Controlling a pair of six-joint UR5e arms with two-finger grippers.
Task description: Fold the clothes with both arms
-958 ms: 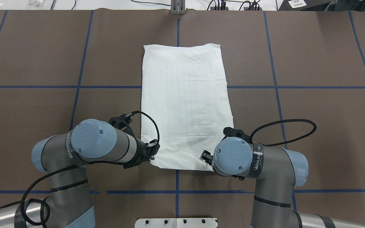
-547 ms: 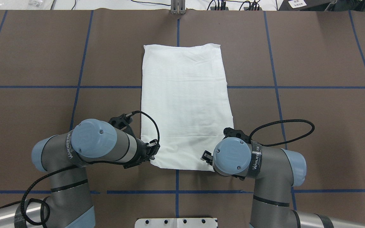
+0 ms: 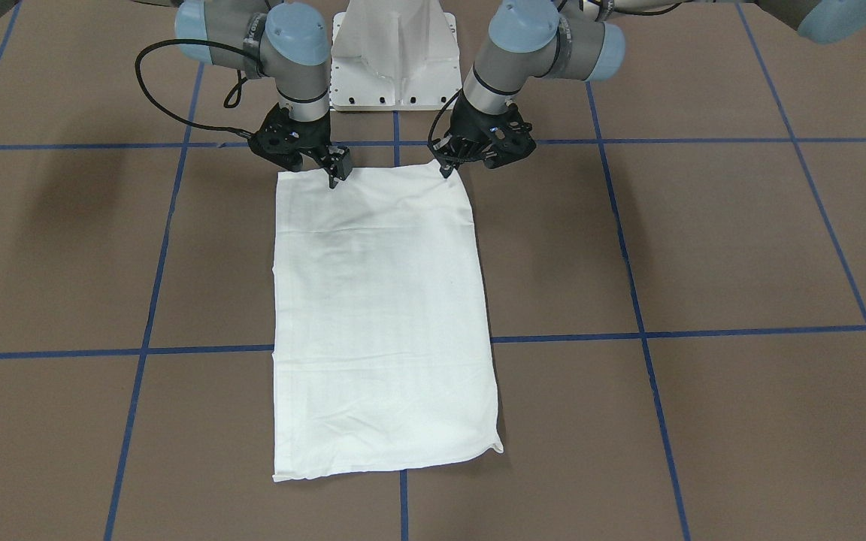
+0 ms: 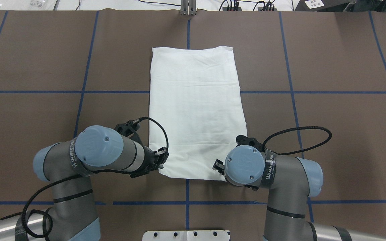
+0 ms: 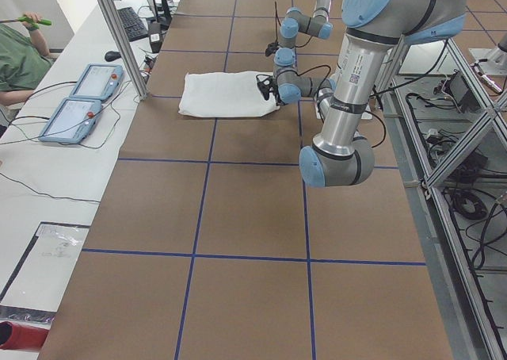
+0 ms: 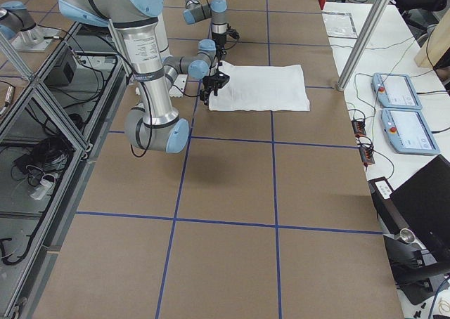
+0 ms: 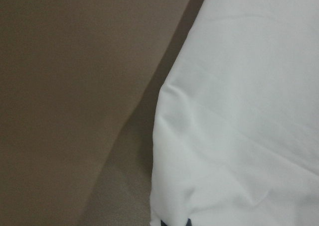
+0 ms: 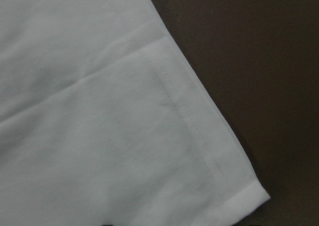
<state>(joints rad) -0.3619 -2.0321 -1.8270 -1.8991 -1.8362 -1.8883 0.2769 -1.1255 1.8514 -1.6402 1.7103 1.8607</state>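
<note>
The white shirt (image 4: 196, 110) lies folded into a long flat rectangle in the middle of the brown table (image 4: 330, 117); no print or collar shows. My left gripper (image 4: 162, 158) sits at the shirt's near left corner. In the left wrist view its dark fingertips (image 7: 174, 223) stand close together on puckered cloth (image 7: 239, 111), so it is shut on the shirt. At the near right corner my right gripper (image 4: 217, 165) hangs over the hemmed corner (image 8: 249, 193), which lies flat and unpinched; it looks open. The front view shows both grippers, left (image 3: 444, 171) and right (image 3: 332, 179), touching the shirt's edge (image 3: 380, 315).
Blue tape lines grid the table. The white pedestal base (image 4: 186, 235) stands at the near edge between the arms. Two control pads (image 5: 79, 98) and a metal post (image 5: 119, 35) are on the far side, where a person's sleeve (image 5: 16, 59) shows. Bare table surrounds the shirt.
The right gripper has moved slightly down. The left arm and the shirt have stayed put.
</note>
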